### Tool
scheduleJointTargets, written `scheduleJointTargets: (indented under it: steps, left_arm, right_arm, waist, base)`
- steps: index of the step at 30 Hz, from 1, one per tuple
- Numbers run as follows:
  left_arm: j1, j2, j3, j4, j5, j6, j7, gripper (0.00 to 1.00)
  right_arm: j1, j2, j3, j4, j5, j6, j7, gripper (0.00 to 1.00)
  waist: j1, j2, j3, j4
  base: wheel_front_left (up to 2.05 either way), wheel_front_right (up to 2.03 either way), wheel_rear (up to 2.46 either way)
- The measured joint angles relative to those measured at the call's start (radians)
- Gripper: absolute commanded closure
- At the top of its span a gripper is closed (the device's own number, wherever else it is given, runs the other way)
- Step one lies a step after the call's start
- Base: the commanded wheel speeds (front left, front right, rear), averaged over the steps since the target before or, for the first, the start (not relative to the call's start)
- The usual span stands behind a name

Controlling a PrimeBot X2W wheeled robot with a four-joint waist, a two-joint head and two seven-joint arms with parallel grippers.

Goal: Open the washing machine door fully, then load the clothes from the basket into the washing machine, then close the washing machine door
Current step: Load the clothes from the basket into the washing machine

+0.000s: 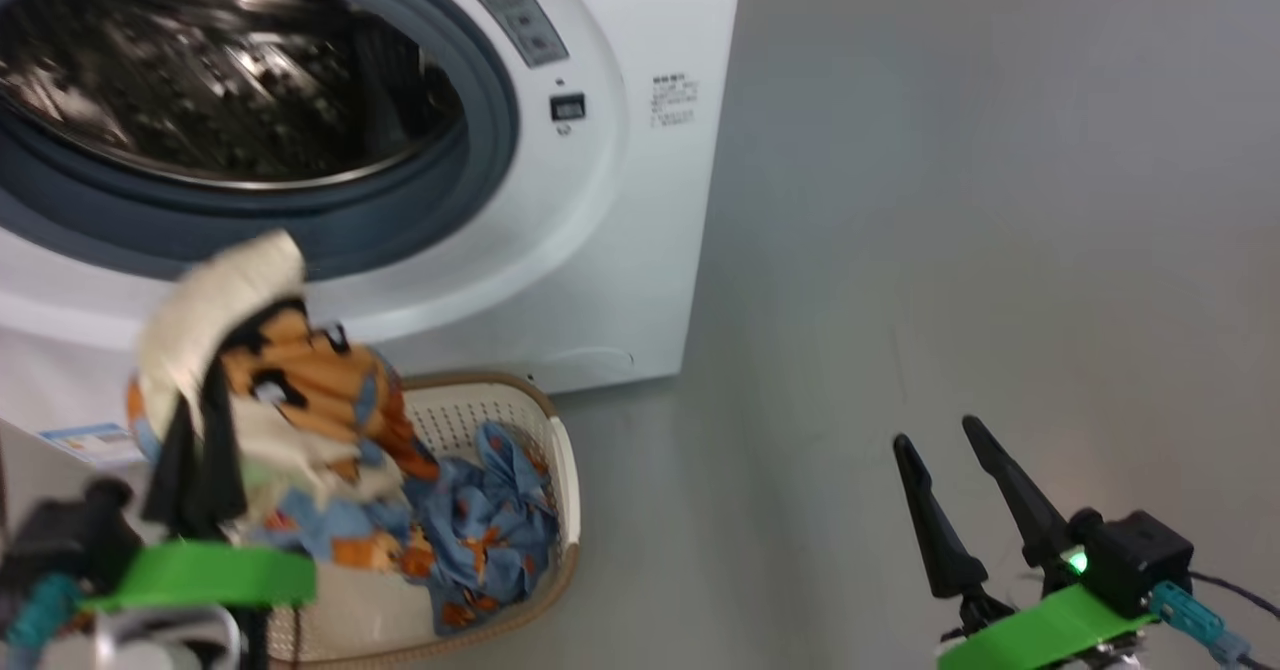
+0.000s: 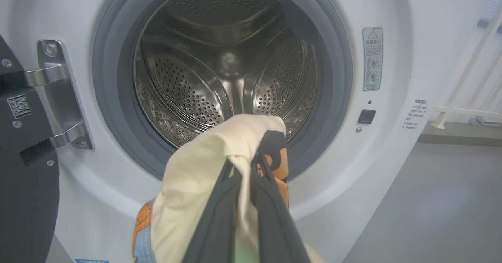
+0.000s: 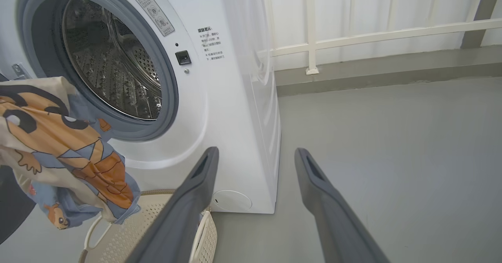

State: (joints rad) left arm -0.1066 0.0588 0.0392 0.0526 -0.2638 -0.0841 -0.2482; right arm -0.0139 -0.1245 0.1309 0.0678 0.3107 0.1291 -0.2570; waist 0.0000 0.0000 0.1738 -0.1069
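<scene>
While the left end effector pinches it, cream garment faces drum.

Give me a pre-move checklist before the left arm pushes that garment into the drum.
1. Is the washing machine door swung clear of the opening? ok.
2. Is the left pincer shut on the cream garment? ok.
3. Is the drum mouth unobstructed and straight ahead of the left pincer? ok.
4. Is the garment's hanging tail free of the basket and the blue garments in it? cannot tell.
5. Is the right pincer open, empty and off to the side over the floor? ok.
</scene>
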Motion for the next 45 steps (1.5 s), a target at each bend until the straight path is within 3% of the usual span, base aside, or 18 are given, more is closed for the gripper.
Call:
scheduleJointTargets:
  steps: [14,29,45]
  left_arm:
    - [-0.397,0.090,0.046,0.134,0.055,-0.002,-0.007,1.00]
    - [-0.812,0.172,0.053,0.481,0.106,0.006,-0.007,1.00]
    - [-1.092,0.254,0.054,0.660,0.165,0.018,-0.007,1.00]
  right_arm:
    - [-0.144,0.030,0.053,0.003,0.000,0.000,0.000,0.00]
    - [-0.209,0.037,0.094,0.014,0.000,0.000,0.000,0.00]
    - [-0.215,0.029,0.141,0.011,0.000,0.000,0.000,0.00]
  waist:
    - [0.0000,0.0000,0.202,-0.057]
    - [0.0000,0.0000,0.349,-0.124]
    - [0.0000,0.0000,0.466,-0.181]
  base:
    - [0.00,0.00,0.00]
    - [0.00,0.00,0.00]
    - [0.00,0.00,0.00]
